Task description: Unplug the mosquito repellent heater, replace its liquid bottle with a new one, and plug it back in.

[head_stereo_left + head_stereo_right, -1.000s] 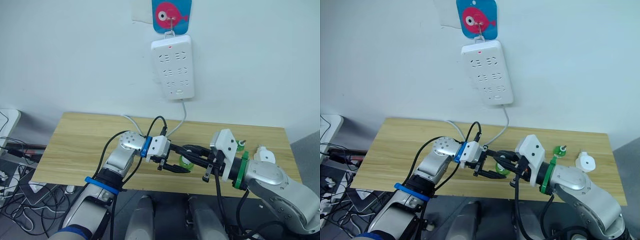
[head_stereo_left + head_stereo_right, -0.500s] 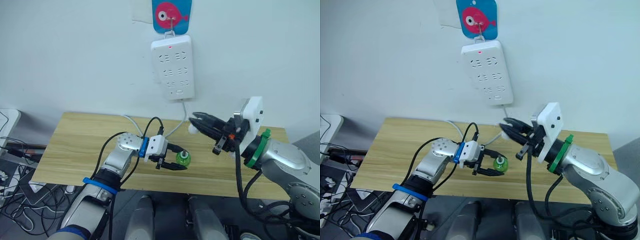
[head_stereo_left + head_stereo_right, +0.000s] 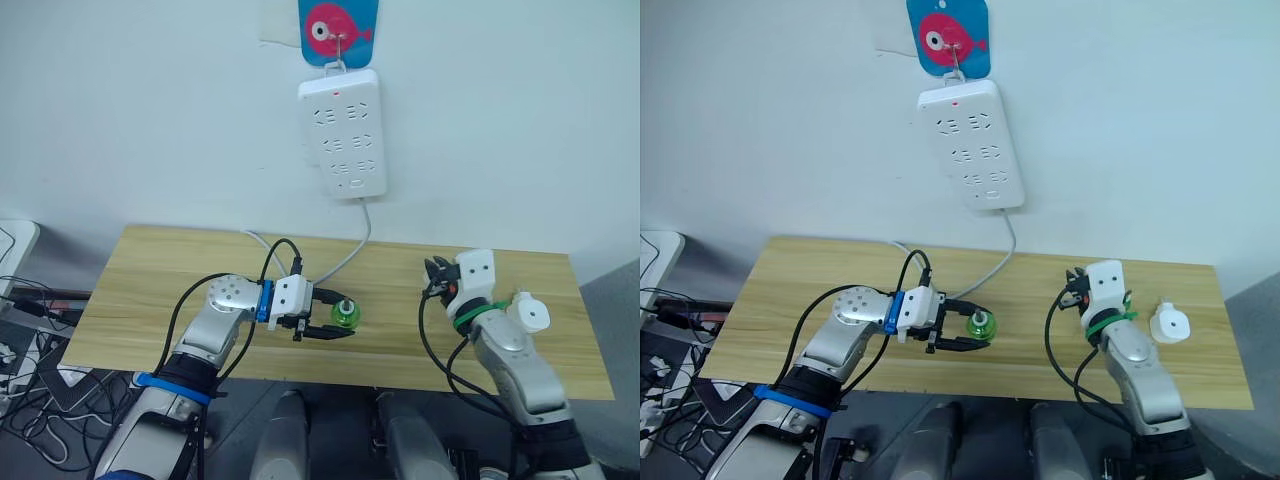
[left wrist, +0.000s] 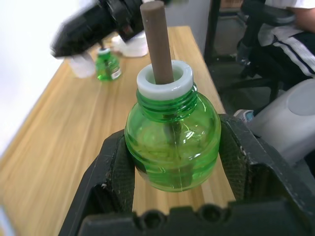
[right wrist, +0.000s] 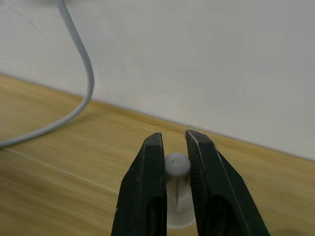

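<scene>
My left pincer [image 3: 338, 318] is closed around the round belly of the new bottle [image 4: 172, 142]. It holds the bottle upright well above the table [image 3: 150, 290]. The bottle is green and see-through, with a white collar and a bare brown wick standing straight up out of the neck. My right pincer [image 5: 174, 135] is nearly closed, pinching a small white rounded cap [image 5: 177, 164] between its fingers, low over the table near the wall. I judge this cap belongs to the bottle I hold, which is why I take it for the new one.

Beyond my right pincer, on its far side from the left one, the white heater [image 3: 530, 315] lies unplugged on the table. The old bottle [image 4: 107, 66], also green, stands close beside it.

What could go wrong:
- The open bottle could tip in my left pincer, and liquid could run out around the wick.
- The wick could bend or snap if it knocks against the heater's opening off-centre.
- The belly is round and smooth, so it could slip from a slack grip.
- The cap could roll off the table if I let it go carelessly.
- The two bottles look alike, and I could pick up the wrong one.

Counted: two green bottles, one heater and one cap. One white power strip [image 3: 342, 135] hangs on the wall above both pincers, with one cable [image 5: 83, 93] trailing down from it.
</scene>
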